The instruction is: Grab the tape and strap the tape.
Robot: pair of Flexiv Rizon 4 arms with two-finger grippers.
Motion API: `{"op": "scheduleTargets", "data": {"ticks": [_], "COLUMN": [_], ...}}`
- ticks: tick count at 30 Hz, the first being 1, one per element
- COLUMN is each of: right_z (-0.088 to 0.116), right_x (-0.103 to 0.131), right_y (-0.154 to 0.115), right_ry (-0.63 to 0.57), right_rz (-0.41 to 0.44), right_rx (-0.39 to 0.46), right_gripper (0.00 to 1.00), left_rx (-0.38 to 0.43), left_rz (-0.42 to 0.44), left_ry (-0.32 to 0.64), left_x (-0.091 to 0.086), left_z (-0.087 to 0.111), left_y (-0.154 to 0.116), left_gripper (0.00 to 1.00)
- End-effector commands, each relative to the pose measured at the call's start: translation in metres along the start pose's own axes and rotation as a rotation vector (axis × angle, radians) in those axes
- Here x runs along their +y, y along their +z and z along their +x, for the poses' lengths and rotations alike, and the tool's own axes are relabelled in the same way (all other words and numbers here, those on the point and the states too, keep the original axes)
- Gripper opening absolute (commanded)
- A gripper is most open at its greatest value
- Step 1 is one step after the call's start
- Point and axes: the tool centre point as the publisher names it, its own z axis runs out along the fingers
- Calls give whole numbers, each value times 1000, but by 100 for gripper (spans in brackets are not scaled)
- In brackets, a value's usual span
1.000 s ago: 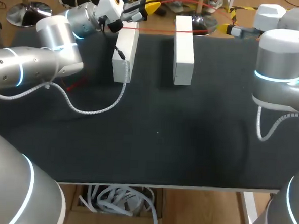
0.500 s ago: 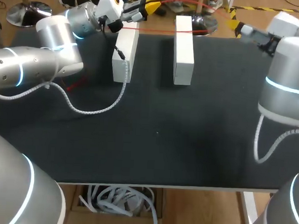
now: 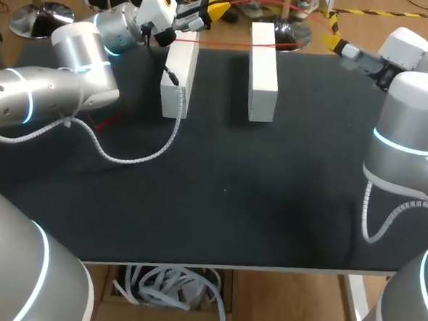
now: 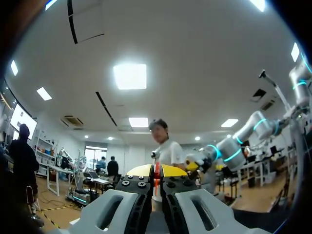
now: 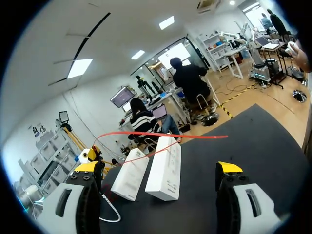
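At the tabletop's far edge the left gripper pinches one end of the red tape. The tape arcs over the left white block and the right white block toward the far right corner. There the right gripper stands wide and holds nothing. If it closes off-line it could miss the thin free end, and a tug might pull the tape out of the left pinch.

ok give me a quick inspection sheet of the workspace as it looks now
surface: black table top, flat
job's things: red tape stretched above two white boxes standing side by side at the far edge
clutter: small red scrap on the table near the left arm
grippers: left gripper shut on the red tape; right gripper open, tape's free end ahead of it
cables: white coiled cable from the left arm lying on the table
surroundings: stool bases and floor tape past the far edge, box of white cable below the near edge
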Motion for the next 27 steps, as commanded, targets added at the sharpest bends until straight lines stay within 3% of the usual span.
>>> {"op": "scheduleTargets", "data": {"ticks": [1,5,9,12,15,21,27], "right_z": [-2,-10,-20,-27,-30,-27,-29], "right_x": [4,8,15,22,28,43,49], "right_y": [-2,-12,-14,-13,-10,-2,7], "right_ry": [204,560,926,1034,1115,1138,1136], "right_rz": [-73,-210,-347,-428,-484,-519,-534], "right_rx": [-50,-124,-101,-41,86,281,327], "right_gripper": [100,100,100,100,100,100,100], "left_rx": [-4,-4,-4,-4,-4,-4,-4], "left_rz": [-2,-2,-2,-2,-2,-2,-2], "left_ry": [0,0,0,0,0,0,0], "left_x": [-1,-1,-1,-1,-1,-1,-1], "left_z": [1,1,1,1,1,1,1], "left_y": [1,1,1,1,1,1,1], "left_gripper": [0,0,0,0,0,0,0]}}
